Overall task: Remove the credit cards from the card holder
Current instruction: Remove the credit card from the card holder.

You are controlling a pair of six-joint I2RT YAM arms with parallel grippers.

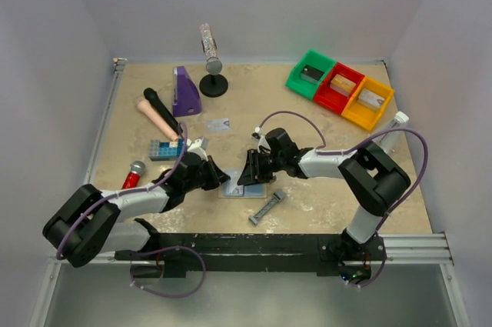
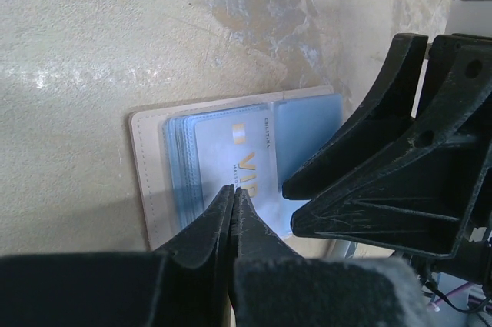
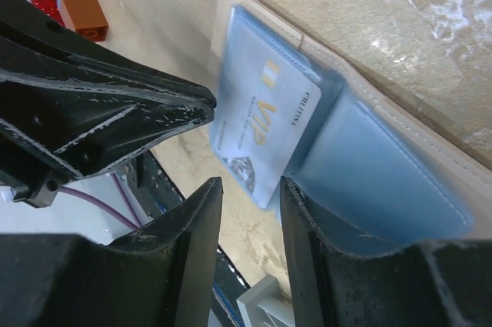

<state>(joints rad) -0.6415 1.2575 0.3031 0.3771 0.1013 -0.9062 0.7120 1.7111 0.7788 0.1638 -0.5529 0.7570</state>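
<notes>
- Across the top view, a beige mottled tabletop [image 1: 323, 181] is sitting inside pale grey walls, and both arms are reaching in from the black rail at the near edge.
- At the far right, a green plastic bin [image 1: 297, 81], a red plastic bin [image 1: 326, 99] and a yellow-orange plastic bin [image 1: 354, 118] are standing in a touching row. Each is holding one small piece: dark in the green, tan in the red, grey in the yellow-orange.
- Near the middle front, the flat open card holder [image 1: 255, 191] with blue-grey panels is lying between the left gripper [image 1: 223, 178] and the right gripper [image 1: 244, 175]. A loose pale grey card [image 1: 220, 124] is lying on bare table farther back, well apart from it.
- A narrow grey bar-shaped tool [image 1: 267, 208] is lying just in front of the holder.
- From the left wrist, the left gripper [image 2: 234, 191] is keeping its fingers pressed together, tips touching the face of a pale grey credit card [image 2: 254, 154] with gold VIP lettering.
- That card is lying askew over the clear blue sleeves of the card holder [image 2: 142, 177], whose tan edging is framing them.
- Beside it, the right gripper [image 2: 288, 208] is reaching over the holder with its fingers spread.
- From the right wrist, the right gripper [image 3: 250, 185] is standing spread apart, with a corner of the credit card [image 3: 261, 119] showing just beyond the gap.
- The left gripper [image 3: 209, 108] is touching that card's edge with its closed tip, and the card holder [image 3: 430, 138] is lying flat underneath.
</notes>
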